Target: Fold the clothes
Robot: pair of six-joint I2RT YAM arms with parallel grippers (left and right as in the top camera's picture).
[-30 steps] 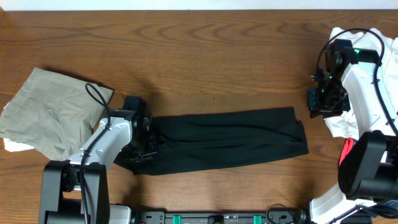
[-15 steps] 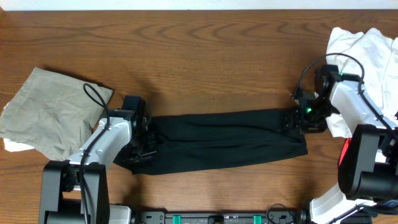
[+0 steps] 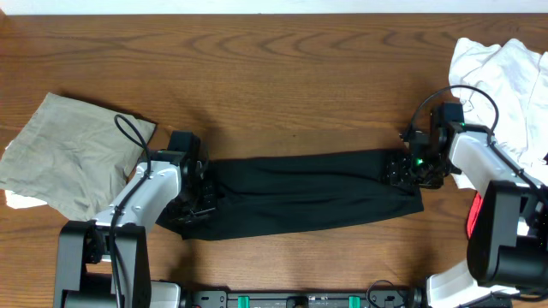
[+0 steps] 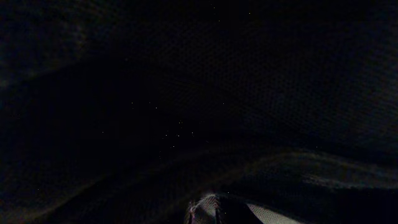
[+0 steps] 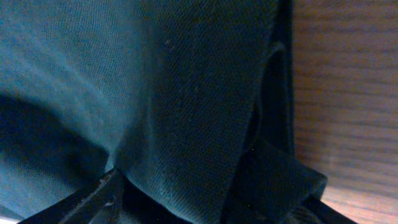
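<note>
A black shirt (image 3: 317,192), folded into a long band, lies across the wooden desk (image 3: 282,77) with one robot arm at each of its ends. The left pincer (image 3: 204,195) is closed on the shirt's left end, and dark cloth fills nearly all of its wrist view (only a pale scrap shows at the bottom edge). At the shirt's right end the right pincer (image 3: 398,169) sits low with its jaws spread wide. Its fingers (image 5: 102,196) stand well apart with the shirt's folded edge between them, and they grip nothing. A khaki garment (image 3: 68,154) lies flat well to the left of the shirt. A crumpled white garment (image 3: 505,64) is heaped beyond the shirt's right end, behind the right arm.
</note>
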